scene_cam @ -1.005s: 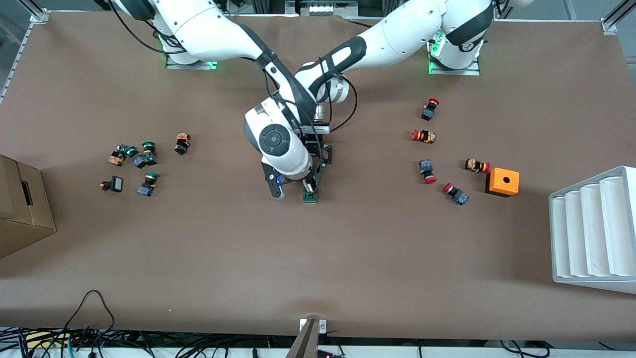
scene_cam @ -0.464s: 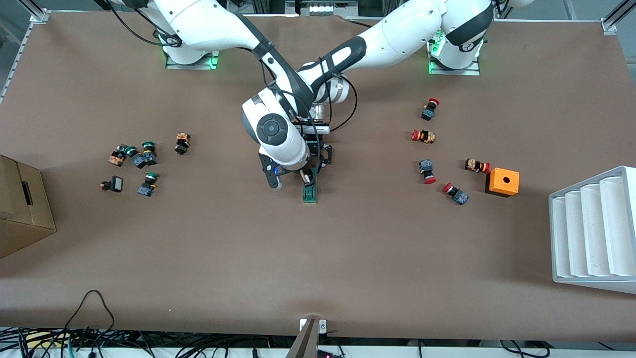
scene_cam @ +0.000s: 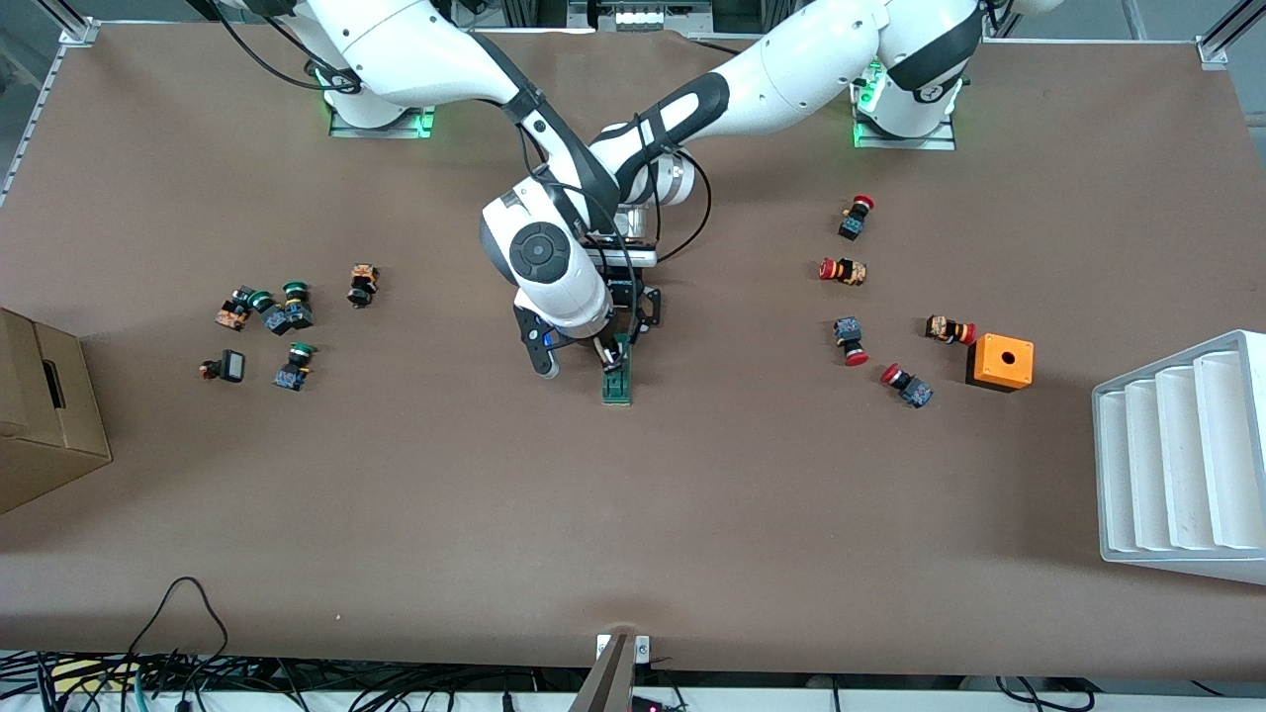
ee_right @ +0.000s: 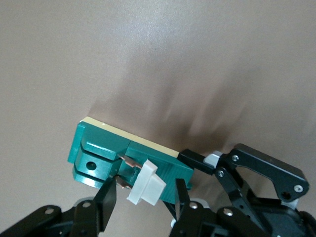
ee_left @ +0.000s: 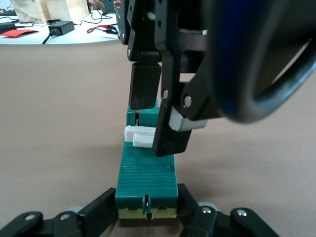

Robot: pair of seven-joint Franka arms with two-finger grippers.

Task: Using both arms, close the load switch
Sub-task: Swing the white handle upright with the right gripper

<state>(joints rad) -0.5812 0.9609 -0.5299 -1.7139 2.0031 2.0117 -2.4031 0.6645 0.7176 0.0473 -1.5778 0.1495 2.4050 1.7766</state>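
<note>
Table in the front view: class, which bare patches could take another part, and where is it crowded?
Bare: the broad strip of table nearer the camera than the load switch, between cardboard box and white tray. Crowded: the green button cluster, the red buttons by the orange box, and mid-table, where left gripper and right gripper meet.
</note>
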